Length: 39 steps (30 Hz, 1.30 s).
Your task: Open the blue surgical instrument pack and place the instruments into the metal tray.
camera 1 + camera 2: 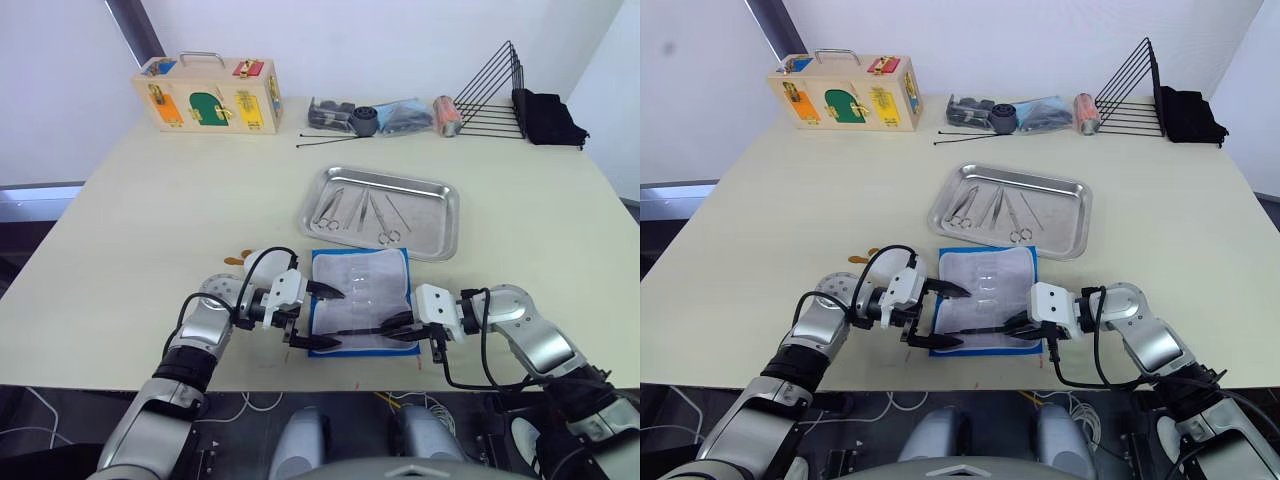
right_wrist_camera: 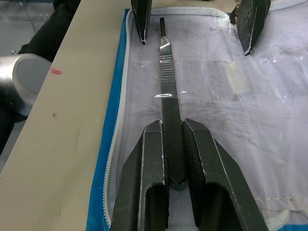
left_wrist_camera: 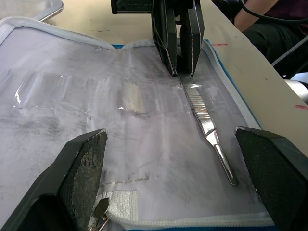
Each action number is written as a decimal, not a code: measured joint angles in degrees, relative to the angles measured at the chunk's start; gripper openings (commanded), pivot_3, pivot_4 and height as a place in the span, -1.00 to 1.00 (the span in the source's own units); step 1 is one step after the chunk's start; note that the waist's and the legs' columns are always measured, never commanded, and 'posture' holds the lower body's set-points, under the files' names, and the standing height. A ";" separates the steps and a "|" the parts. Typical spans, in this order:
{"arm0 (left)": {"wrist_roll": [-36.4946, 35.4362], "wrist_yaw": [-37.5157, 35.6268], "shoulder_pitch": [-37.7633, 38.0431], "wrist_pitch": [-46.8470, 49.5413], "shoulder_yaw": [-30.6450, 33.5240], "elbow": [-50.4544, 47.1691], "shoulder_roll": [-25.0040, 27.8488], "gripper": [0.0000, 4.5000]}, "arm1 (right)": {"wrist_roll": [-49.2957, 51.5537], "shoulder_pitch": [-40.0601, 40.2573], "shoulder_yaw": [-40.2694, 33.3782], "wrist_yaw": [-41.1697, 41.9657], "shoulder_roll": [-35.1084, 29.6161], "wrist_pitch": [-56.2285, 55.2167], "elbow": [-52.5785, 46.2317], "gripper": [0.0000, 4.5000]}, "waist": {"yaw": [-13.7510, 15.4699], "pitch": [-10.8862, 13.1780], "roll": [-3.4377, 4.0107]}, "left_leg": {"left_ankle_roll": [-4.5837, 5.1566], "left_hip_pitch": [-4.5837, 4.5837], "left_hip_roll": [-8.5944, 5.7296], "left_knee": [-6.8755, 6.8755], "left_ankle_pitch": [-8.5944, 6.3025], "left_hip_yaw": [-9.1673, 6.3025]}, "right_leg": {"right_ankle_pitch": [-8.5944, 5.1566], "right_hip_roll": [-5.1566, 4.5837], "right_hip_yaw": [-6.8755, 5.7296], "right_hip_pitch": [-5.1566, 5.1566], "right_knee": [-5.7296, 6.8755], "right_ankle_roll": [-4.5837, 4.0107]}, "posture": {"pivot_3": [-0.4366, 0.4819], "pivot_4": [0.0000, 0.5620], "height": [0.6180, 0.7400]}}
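Nearest our camera, the blue surgical instrument pack (image 1: 360, 300) lay unfolded at the bench (image 1: 150, 220) edge, its pale lining up. Our right pincer (image 2: 174, 144) was clenched on a flat silver handle (image 3: 204, 122), the last of the instruments on the pack. Our left pincer (image 1: 318, 315) hung released over the pack's left side, fingers either side of the handle's tip. Just beyond the pack sat the metal tray (image 1: 440, 235), holding scissors and forceps (image 1: 355, 212). Well beyond the tray stood a wooden box (image 1: 208, 97), black wire rack (image 1: 495, 92) and a dark clutter (image 1: 375, 117).
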 measured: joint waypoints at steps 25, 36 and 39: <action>-0.28 0.11 0.52 1.46 -0.01 -2.50 -0.02 1.00 | -4.51 -0.39 0.18 -2.26 -6.33 9.61 -16.13 -0.98 | 0.25 0.45 0.08 | 0.06 -0.31 -0.02 -0.01 -0.04 0.02 | -0.01 -0.06 -0.03 -0.20 -0.13 0.01 | -0.05 -0.47 1.00; -0.37 0.68 1.16 2.01 0.00 -3.94 -0.02 1.00 | -4.35 -1.50 -0.82 -0.68 -12.30 11.94 -19.01 -0.98 | 0.34 0.43 0.10 | 0.11 -0.68 -0.07 0.03 -0.07 0.00 | 0.15 -0.06 -0.04 -0.54 -0.13 0.11 | -0.05 -0.47 1.00; -0.37 0.90 1.25 2.08 -0.01 -4.07 -0.04 1.00 | -3.92 -1.23 -1.66 -0.38 -14.23 12.36 -19.89 -0.98 | 0.34 0.44 0.11 | 0.12 -0.68 -0.07 0.03 -0.07 0.00 | 0.05 -0.07 -0.04 -0.54 -0.13 0.17 | -0.05 -0.47 1.00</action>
